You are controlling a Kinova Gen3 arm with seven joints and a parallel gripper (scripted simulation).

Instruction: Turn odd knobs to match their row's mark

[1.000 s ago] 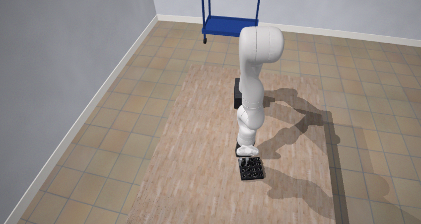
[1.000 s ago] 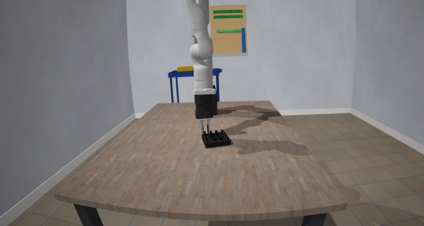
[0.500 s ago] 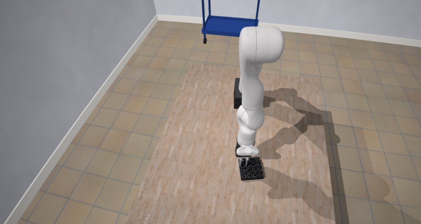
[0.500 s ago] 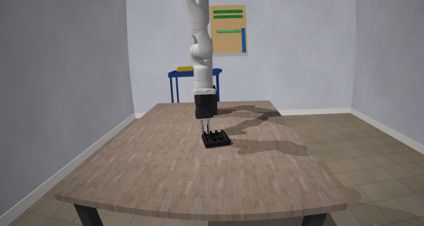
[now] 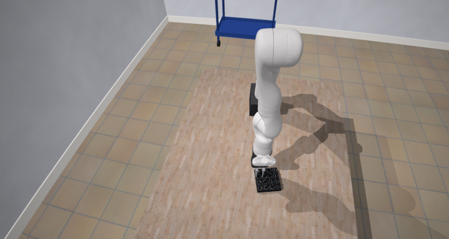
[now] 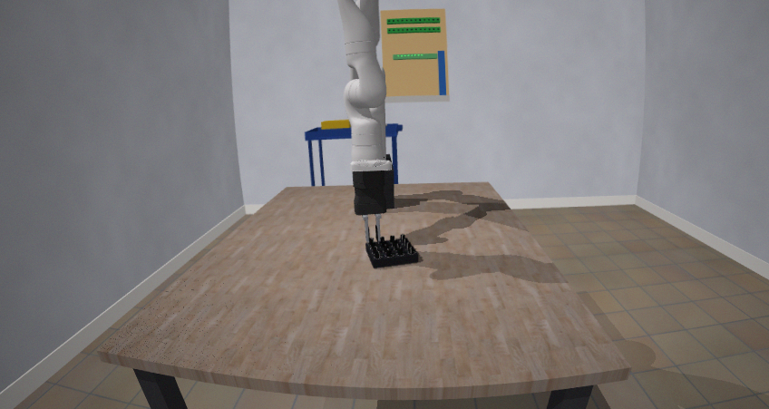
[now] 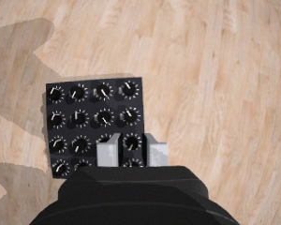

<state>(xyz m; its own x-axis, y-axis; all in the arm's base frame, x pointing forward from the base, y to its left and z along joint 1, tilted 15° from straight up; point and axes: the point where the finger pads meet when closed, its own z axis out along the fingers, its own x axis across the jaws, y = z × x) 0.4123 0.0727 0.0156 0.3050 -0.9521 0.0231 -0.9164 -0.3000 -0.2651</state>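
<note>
The box (image 5: 269,190) (image 6: 396,261) (image 7: 95,82) stands on the bench (image 5: 204,173) (image 6: 324,307) (image 7: 215,70), beneath the arm (image 5: 267,123) (image 6: 366,89). Its socket is not made out in any view, so row order is unverified

Fingers (image 5: 260,173) (image 6: 372,238): part-way apart, 1 on each side of the end knob (image 7: 132,142). In the wrist view, space shows on both sides of it; no grip is seen. Whether the tips have reached its full height cannot be told

Finding: this knob's line slants down-left, while the 2 knobs beyond it in the same file point up-left. It is probably an odd one. In another file, the upright knob (image 7: 80,117) also disagrees with its neighbours

Handling, by judgement: the knobs look small, rigid and smooth-sided, likely turning lightly until a hard end stop. Hold should be taken low on the side wall, on opposite sides, centred on the axis, with modest pressure; too little may slip, too much may strain the knob. An off-centre turn could drag or tip the box, which looks light. Neighbours stand close, so the finger between 2 files needs a narrow path and a straight lift afterwards
</note>
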